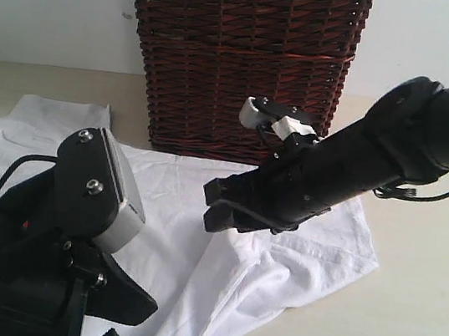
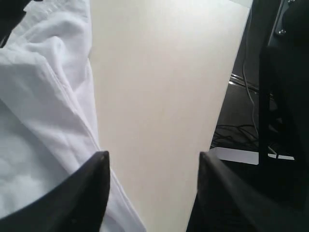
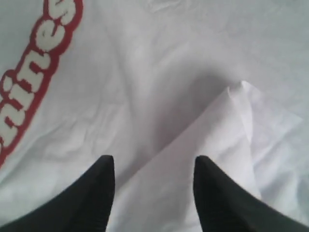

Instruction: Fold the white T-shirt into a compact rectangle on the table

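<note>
Nearest the exterior camera, at lower left: left gripper (image 2: 152, 162), fingers spread and empty, hung over bare table (image 1: 403, 330) just beside an edge of the white T-shirt (image 1: 217, 277). Farther in, at centre: right gripper (image 1: 212, 207), likewise parted with nothing clasped, poised over the shirt's chest, near a turned-over flap (image 3: 227, 145) and the red-outlined lettering (image 3: 38, 72). Lay spread and rumpled across the tabletop, partly doubled at the right. Beyond, at the shirt's far edge: dark wicker basket (image 1: 240, 61).
</note>
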Available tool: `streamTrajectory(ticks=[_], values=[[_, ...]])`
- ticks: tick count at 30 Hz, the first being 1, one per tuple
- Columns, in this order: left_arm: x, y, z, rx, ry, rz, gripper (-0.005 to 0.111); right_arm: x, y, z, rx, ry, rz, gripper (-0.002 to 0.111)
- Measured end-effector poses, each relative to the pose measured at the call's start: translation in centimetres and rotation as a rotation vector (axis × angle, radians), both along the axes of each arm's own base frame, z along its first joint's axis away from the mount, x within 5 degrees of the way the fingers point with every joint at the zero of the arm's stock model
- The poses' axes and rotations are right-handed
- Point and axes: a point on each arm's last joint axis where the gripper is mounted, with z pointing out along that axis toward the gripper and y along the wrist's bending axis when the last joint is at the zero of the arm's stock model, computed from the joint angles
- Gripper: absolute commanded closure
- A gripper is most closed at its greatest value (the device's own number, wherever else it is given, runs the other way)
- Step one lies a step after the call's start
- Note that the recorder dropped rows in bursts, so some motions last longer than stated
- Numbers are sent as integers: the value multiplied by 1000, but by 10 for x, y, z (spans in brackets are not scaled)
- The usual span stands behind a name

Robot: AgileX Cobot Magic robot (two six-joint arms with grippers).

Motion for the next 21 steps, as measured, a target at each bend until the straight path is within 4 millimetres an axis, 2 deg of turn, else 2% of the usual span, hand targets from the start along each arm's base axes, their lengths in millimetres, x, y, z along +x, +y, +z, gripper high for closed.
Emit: streamTrajectory(ticks=[3, 5, 7, 10, 14, 21], values=[[0, 0, 0, 0, 0, 0, 53, -2, -11, -8, -161, -10, 67, 57], [0, 0, 0, 0, 0, 0, 53, -2, -23, -11, -297, 10, 32, 57], [0, 0, 0, 0, 0, 0, 53, -1, -28, -13, -352, 7, 8, 57], [0, 0, 0, 0, 0, 0, 53, 2, -27, -14, -347, -8, -16, 57], [0, 0, 0, -4, -4, 3, 53, 3, -18, -17, -253, -12, 5, 57], [1, 0, 0, -6, -7, 5, 53, -6, -9, -20, -160, 64, 90, 57]])
